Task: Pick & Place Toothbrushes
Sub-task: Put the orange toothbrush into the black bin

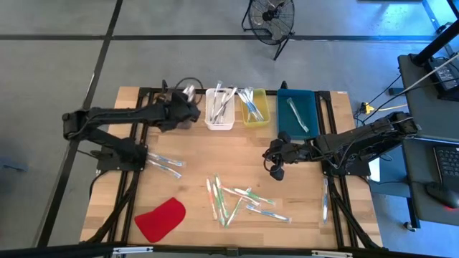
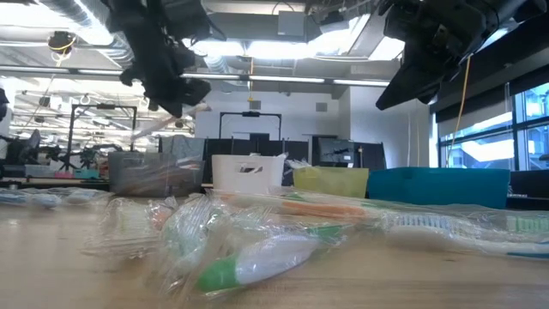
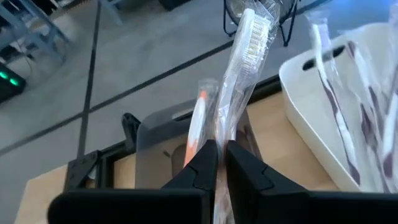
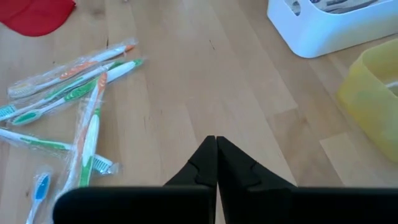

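My left gripper (image 3: 221, 155) is at the table's far left, over a grey bin (image 3: 158, 134), shut on a clear-wrapped toothbrush (image 3: 245, 56) with white bristles. An orange-tipped toothbrush (image 3: 198, 121) shows beside its finger; whether it is held or lies in the bin I cannot tell. My right gripper (image 4: 216, 144) hangs shut and empty above bare table right of centre (image 1: 276, 163). Several wrapped toothbrushes (image 1: 237, 201) lie flat in a loose pile near the front. Two more (image 1: 165, 163) lie at the left and one (image 1: 325, 201) at the right. My left gripper pinches the wrapped toothbrush's handle (image 3: 225, 134) between its two fingers. The fingers slant down toward the table's far side and lie roughly along the brush. The bristle head (image 3: 252, 34) sticks out past the fingertips. The brush is lifted clear above the grey bin.
Right of the grey bin, along the far edge, stand a white bin (image 1: 219, 111), a yellow bin (image 1: 255, 109) and a teal bin (image 1: 297, 113), each with toothbrushes in it. A flat red piece (image 1: 160, 218) lies at the front left. Bare wood lies between bins and pile.
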